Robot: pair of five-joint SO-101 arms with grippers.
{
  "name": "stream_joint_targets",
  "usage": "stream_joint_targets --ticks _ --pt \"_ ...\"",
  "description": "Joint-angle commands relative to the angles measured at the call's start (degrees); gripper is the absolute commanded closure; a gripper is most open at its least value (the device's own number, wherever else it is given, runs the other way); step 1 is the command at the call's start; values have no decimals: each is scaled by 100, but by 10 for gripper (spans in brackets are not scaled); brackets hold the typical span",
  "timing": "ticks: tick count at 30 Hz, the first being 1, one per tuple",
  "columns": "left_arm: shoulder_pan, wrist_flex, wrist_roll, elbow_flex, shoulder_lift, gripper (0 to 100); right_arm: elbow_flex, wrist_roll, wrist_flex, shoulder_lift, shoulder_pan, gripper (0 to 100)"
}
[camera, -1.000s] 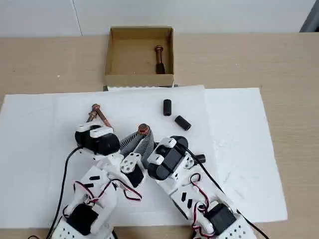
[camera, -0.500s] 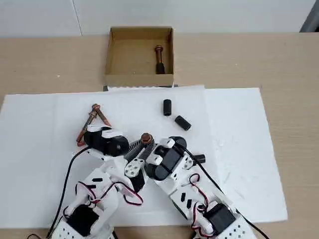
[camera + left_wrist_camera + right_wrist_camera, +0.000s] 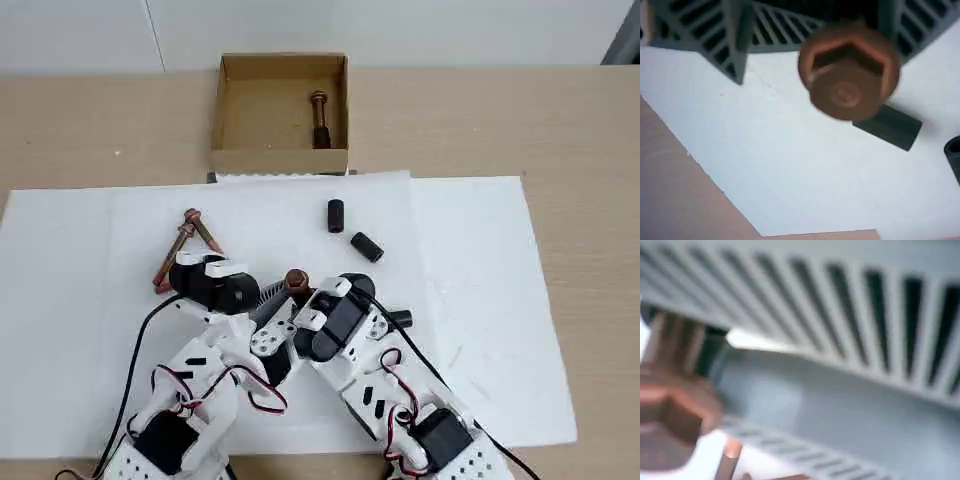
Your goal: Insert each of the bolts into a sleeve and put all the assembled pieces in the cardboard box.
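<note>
While between the open left gripper's fingers over the paper (image 3: 480, 300), treat the bolt (image 3: 847, 75) as rigid, light metal, probably slick along the threads. Grip across the shank just under the head, leaving the tip free for a sleeve (image 3: 366, 247). Cannot tell the state of the right gripper (image 3: 304, 300), close beside it.

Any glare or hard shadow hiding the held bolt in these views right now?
High view: even light, no glare on the paper, soft shadows only, and the bolt head shows plainly. Left wrist view: the bolt head is well lit, with dark shade just above it. Right wrist view: one bright white patch, maybe glare; the bolt sits in shade.
</note>
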Motion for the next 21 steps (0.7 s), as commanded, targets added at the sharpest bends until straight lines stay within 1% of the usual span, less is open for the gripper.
stream_joint_targets --ticks 1,6,19,21 --pt "79 26 -211 -154 -35 824 -413 44 -119 -92 -31 995" --pt "-404 9 -738 -189 -35 824 -404 44 -119 -84 -31 995" --pt "-536 53 -730 -769 -35 827 -396 44 -110 -84 -22 995" --pt "-695 35 -738 -840 -35 844 -396 35 -110 -84 66 995"
